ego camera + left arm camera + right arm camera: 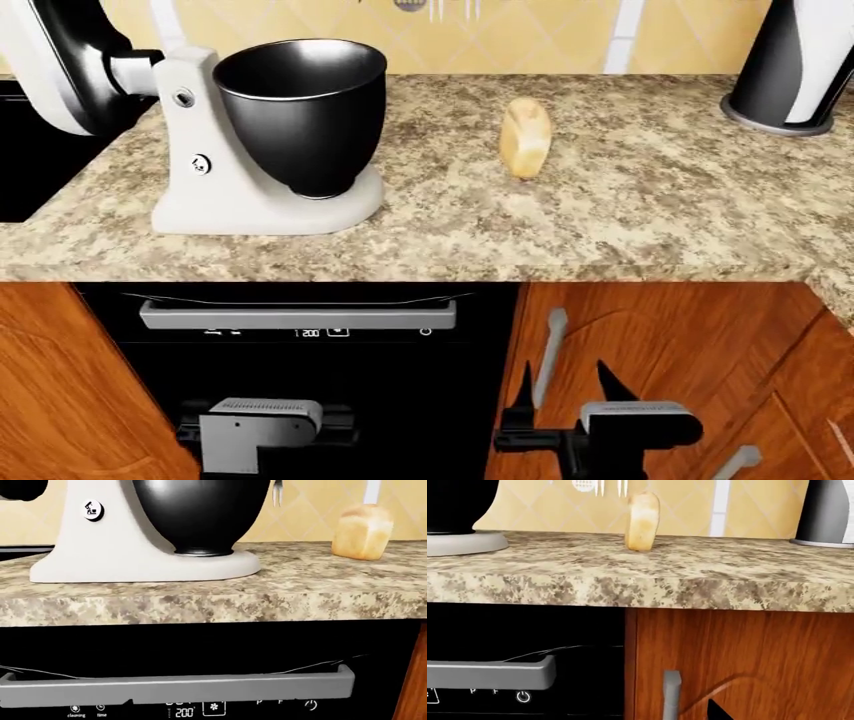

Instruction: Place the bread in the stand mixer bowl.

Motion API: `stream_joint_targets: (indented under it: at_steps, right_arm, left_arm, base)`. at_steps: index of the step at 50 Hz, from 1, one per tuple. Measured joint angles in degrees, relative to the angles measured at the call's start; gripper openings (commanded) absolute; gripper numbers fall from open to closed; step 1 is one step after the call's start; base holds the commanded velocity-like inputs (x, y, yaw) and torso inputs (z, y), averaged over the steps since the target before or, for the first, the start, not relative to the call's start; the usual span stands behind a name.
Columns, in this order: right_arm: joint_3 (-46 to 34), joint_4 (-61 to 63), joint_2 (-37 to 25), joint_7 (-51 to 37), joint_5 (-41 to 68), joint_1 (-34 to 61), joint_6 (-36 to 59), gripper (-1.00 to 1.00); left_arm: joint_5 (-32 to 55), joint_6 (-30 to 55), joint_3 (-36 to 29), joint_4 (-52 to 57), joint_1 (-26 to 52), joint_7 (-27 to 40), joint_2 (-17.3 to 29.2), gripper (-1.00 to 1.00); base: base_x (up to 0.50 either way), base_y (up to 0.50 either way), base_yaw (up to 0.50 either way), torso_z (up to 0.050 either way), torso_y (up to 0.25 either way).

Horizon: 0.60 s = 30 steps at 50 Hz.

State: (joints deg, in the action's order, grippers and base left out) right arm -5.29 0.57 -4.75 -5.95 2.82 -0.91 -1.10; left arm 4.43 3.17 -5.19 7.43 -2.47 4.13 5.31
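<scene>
Basically nothing was done: bread (526,137) sat mid-frame on the worktop (641,200), bowl (304,110) empty, right hand (571,385) spread wide, left hand (260,432) unreadable.

Glossy black bowl (302,105), speckled stone counter (601,210), wood cabinets (667,340)

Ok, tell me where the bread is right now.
In the head view the bread stands on edge on the granite countertop, just right of the stand mixer bowl and apart from it, with the black-and-white appliance farther right.
</scene>
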Motion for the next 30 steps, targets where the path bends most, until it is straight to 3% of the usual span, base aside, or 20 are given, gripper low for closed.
stream_joint_targets:
  at_steps: [11,14,17,21,26,30]
  right_arm:
    - [-0.3,3.1,-1.3,-0.9,0.8,-0.2,1.9,1.0]
    - [-0.4,4.0,-1.7,-1.1,1.1,-0.2,2.4,1.0]
    - [-0.4,4.8,-2.0,-1.3,1.3,-0.3,2.9,1.0]
    - [-0.4,5.6,-2.3,-1.5,1.7,-0.2,3.4,1.0]
    - [-0.3,7.0,-2.8,-1.7,2.5,-0.3,4.4,1.0]
    - [-0.3,8.3,-3.2,-1.9,2.9,-0.3,5.3,1.0]
  left_arm:
    - [6.6,13.3,3.6,28.9,-6.8,0.7,5.5,1.0]
    - [9.2,12.4,4.5,35.1,-9.1,4.4,9.9,1.0]
    - [12.3,9.1,3.7,39.6,-10.9,12.0,18.0,1.0]
    - [14.6,0.9,1.8,43.9,-14.3,26.1,32.8,1.0]
    - [12.9,-10.0,-2.1,47.3,-18.7,44.9,51.6,1.0]
    - [10.5,-16.1,-5.0,49.1,-21.0,56.2,62.5,1.0]
  base:
    - [0.0,0.0,0.0,0.0,0.0]
    - [0.0,0.0,0.0,0.0,0.0]
    - [0.0,0.0,0.0,0.0,0.0]
    - [0.0,0.0,0.0,0.0,0.0]
    - [0.0,0.0,0.0,0.0,0.0]
    - [0.0,0.0,0.0,0.0,0.0]
